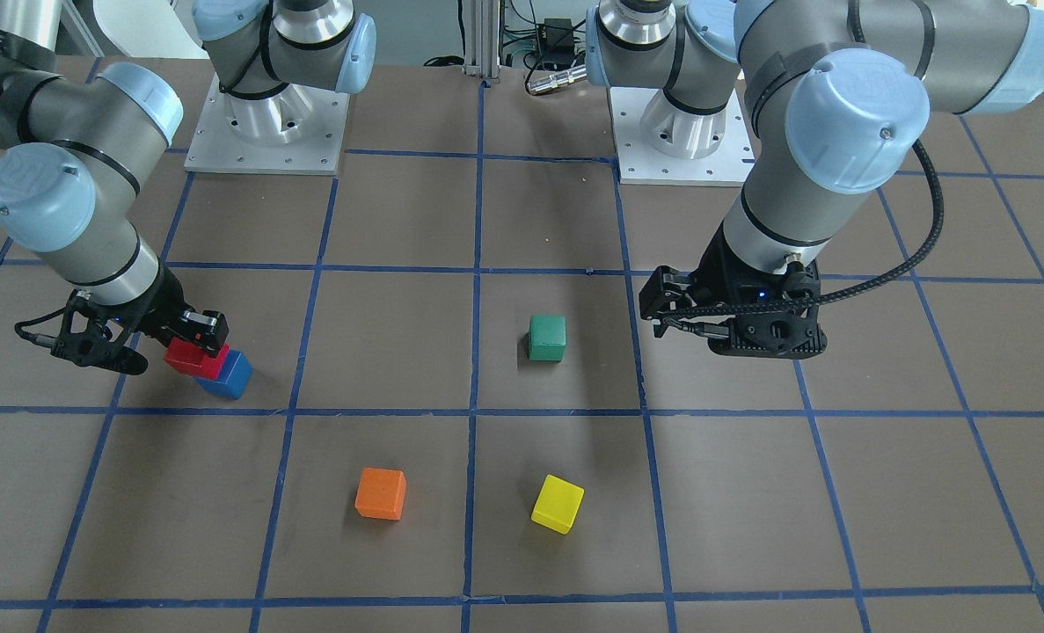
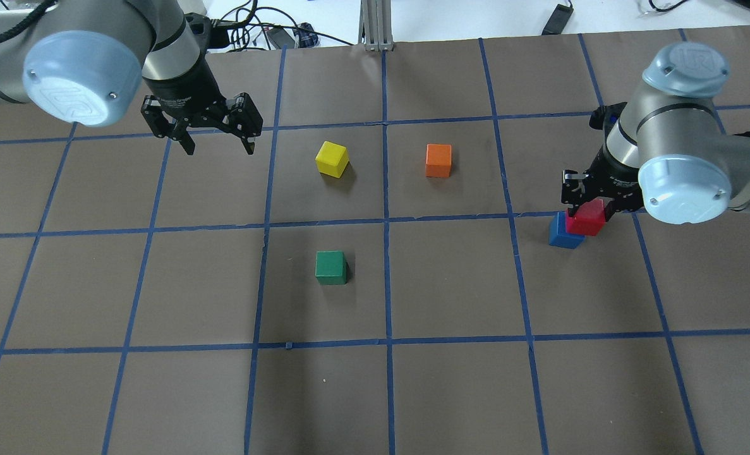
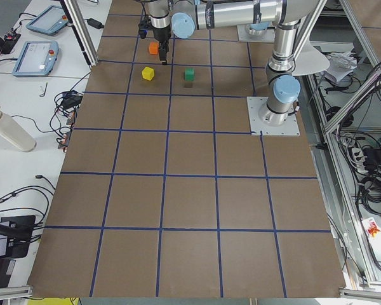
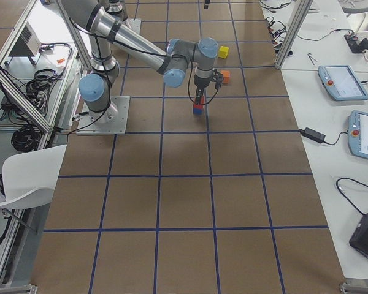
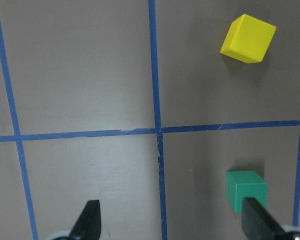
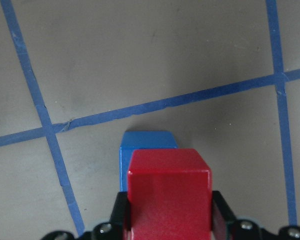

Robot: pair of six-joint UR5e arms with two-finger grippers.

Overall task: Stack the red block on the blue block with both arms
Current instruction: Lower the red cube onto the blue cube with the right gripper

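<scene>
The worry from where I stand is the alignment; the red block [image 6: 169,192] sits over the blue block [image 6: 147,144] but does not look square to it, with a strip of blue showing on one side and along the far face in the right wrist view; if it is let go like that, I'd expect it to land overhanging and tip off, or to slide as the fingers part; I cannot tell whether the two faces are already touching or just apart, so a further push down could also shove the blue block across the bench [image 2: 450,392]; a careless lift away might drag the red one with it. The right hand [image 2: 591,205] is closed on the red block, one finger on each opposite side, and touches nothing else that I can see; the pair sits toward the right end of the bench, roughly midway between the robot's edge and the operators' edge. The left hand [image 2: 220,148] hangs spread wide and empty toward the left end and the operators' edge, clear of the yellow cube [image 2: 332,158] and the green cube [image 2: 331,267]; it seems no threat to the stack.
</scene>
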